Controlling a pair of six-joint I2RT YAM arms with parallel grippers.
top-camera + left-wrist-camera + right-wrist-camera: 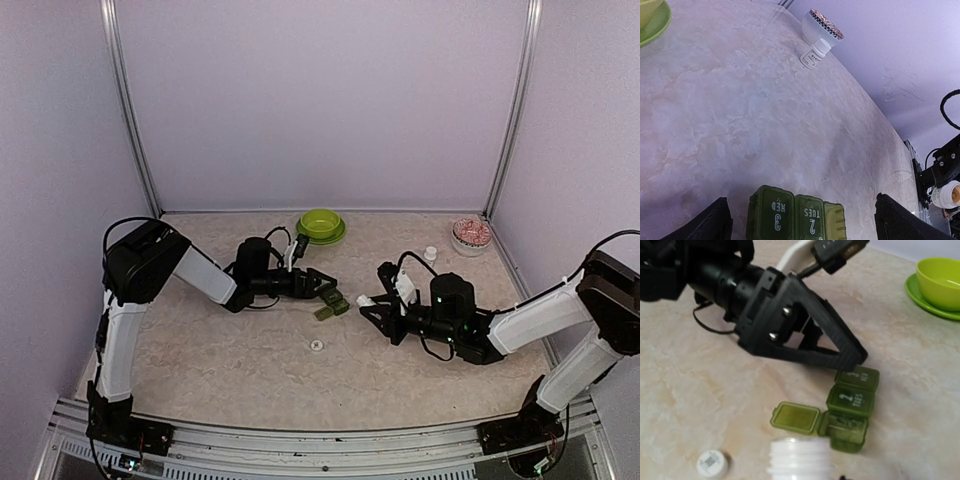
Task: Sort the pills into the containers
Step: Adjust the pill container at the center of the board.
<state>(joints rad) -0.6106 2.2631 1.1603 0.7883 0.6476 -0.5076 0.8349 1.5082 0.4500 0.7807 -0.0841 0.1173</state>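
left gripper [322, 287] gapes around the glossy green rectangular box [854, 405]; at its 3 o'clock, right gripper [368, 303] clamps a ribbed white bottle [800, 460]

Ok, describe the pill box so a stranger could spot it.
Start at the lime bowl by the back wall, then come toward the arms to the left gripper. Between its open jaws lies the pill box: dark green, three compartments in a row, one lid flipped open.

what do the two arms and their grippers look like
The left arm and right arm alike have black joint housings, white link covers and black cables looping alongside. The left gripper and right gripper are black; the left's fingers are angular triangular frames with bolt heads. A green light glows on the right wrist.
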